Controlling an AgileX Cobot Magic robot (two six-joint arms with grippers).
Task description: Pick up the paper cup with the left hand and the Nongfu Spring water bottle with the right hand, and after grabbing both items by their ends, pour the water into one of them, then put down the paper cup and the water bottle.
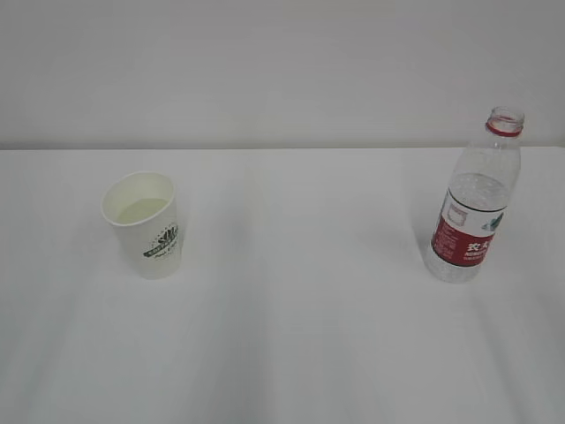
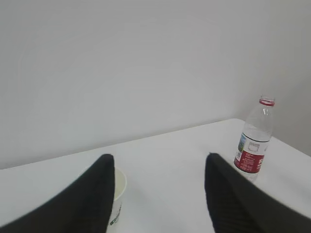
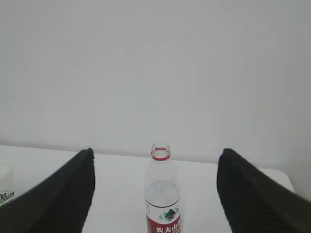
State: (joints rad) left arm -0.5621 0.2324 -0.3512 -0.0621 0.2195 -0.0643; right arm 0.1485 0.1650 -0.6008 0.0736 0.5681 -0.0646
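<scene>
The white paper cup (image 1: 146, 225) with its green logo stands upright on the left of the table, and a pale level surface shows inside it. The uncapped Nongfu Spring water bottle (image 1: 472, 199) stands upright on the right. Neither gripper shows in the exterior view. In the left wrist view my left gripper (image 2: 159, 156) is open with nothing between its fingers; the cup (image 2: 119, 187) sits past it, partly hidden by the left finger, with the bottle (image 2: 253, 145) to the right. My right gripper (image 3: 156, 151) is open, and the bottle (image 3: 163, 199) stands ahead, centred between its fingers and apart from them.
The white table (image 1: 300, 318) runs back to a plain white wall (image 1: 282, 71). A wide stretch of tabletop separates cup and bottle. The cup's edge (image 3: 4, 189) shows at the far left of the right wrist view.
</scene>
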